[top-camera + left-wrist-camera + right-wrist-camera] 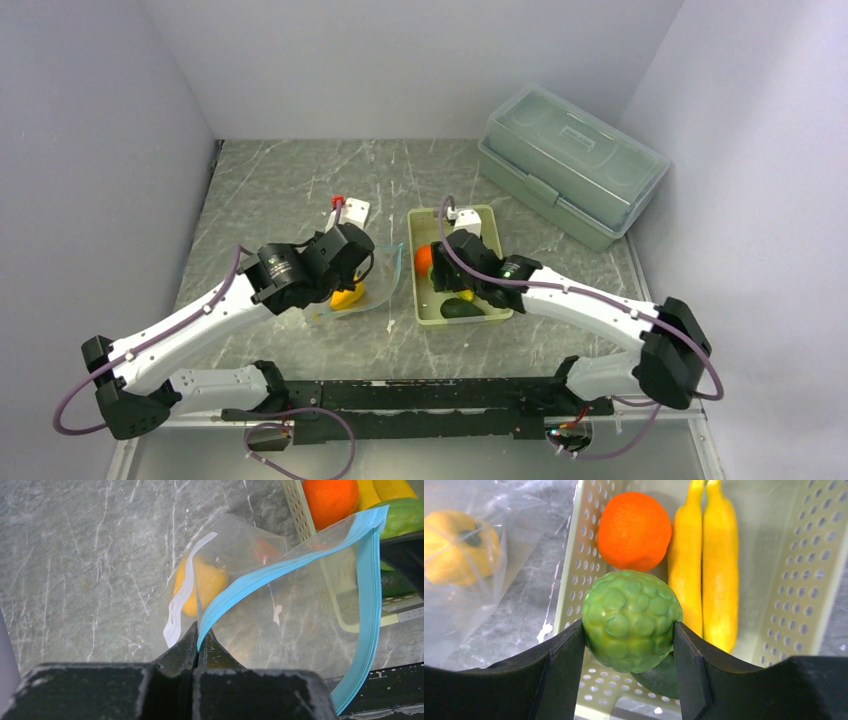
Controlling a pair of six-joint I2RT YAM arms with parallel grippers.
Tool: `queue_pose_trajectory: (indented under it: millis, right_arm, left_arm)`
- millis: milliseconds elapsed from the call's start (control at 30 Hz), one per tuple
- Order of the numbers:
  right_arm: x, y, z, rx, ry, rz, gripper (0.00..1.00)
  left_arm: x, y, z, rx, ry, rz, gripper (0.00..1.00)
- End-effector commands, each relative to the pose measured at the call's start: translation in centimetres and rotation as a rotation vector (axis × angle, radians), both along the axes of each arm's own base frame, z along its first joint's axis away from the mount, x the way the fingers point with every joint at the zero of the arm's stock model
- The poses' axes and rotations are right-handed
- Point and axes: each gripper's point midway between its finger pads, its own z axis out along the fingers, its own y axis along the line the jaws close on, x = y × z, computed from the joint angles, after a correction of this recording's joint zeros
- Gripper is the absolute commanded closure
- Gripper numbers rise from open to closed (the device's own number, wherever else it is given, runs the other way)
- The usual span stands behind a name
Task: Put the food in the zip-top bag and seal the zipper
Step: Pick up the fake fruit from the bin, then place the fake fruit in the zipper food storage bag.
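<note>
Left arm: stretched from its base at the near left corner, forward and toward the centre, wrist bent down over the table (280, 190).
Left gripper (198, 640): fingers pressed together, pinching the zipper (260, 577) at the near edge of the zip-top bag (280, 630).
The blue strip runs up and away from the pinch, then turns down the right side, so the bag mouth stands open, facing the basket (295, 510).
Yellow-orange pepper (202, 582) lies inside the bag, beyond the fingertips, against the bag's far wall.
The top view puts the bag just left of the basket (whether they touch, cannot tell).

Right arm: reaches from the near right corner forward and left, elbow low, wrist over the basket.
Right gripper (629, 626): fingers part spread and clamped on the bumpy green fruit (631, 620), one pad on each flank.
The fruit sits over the near left part of the basket, the dark green avocado (659, 677) partly hidden beneath it.
Orange ball (634, 530) lies just beyond the fruit.
Yellow bananas (704, 565) lie lengthwise to its right.
The translucent lidded box (570, 165) stands well apart, at the far right.
</note>
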Motion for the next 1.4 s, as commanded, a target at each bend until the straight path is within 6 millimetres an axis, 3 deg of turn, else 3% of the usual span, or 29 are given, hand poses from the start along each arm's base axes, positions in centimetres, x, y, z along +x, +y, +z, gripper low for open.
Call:
queue_pose_trajectory:
  millis: [0,167,367,533,800,1067,1367]
  right_arm:
    - [0.0,-1.0,3.1,0.02,-0.067,-0.014,0.68]
    - [-0.5,-1.0,5.8,0.089,-0.119,0.025,0.68]
    - [-1.8,0.4,12.0,0.255,-0.241,0.145,0.68]
    - [-3.7,2.6,16.3,0.37,-0.312,0.296,0.69]
    - [-5.2,6.7,20.3,0.428,-0.377,0.414,0.68]
    - [-6.0,10.8,20.6,0.418,-0.383,0.495,0.68]
    - [-5.1,13.7,18.1,0.341,-0.347,0.5,0.68]
  left_arm:
    - [0.5,-0.4,0.5,-0.013,-0.02,0.008,1.0]
    - [0.5,-0.4,0.3,-0.01,-0.015,0.009,1.0]
    - [0.3,-0.4,0.1,-0.009,-0.003,0.01,1.0]
    - [0.3,-0.5,0.2,-0.014,-0.003,0.009,1.0]
    - [0.3,-0.6,0.2,-0.008,-0.001,0.005,1.0]
    - [0.4,-0.8,0.2,-0.016,-0.001,-0.004,1.0]
    - [0.5,-0.9,0.5,-0.011,-0.004,-0.009,1.0]
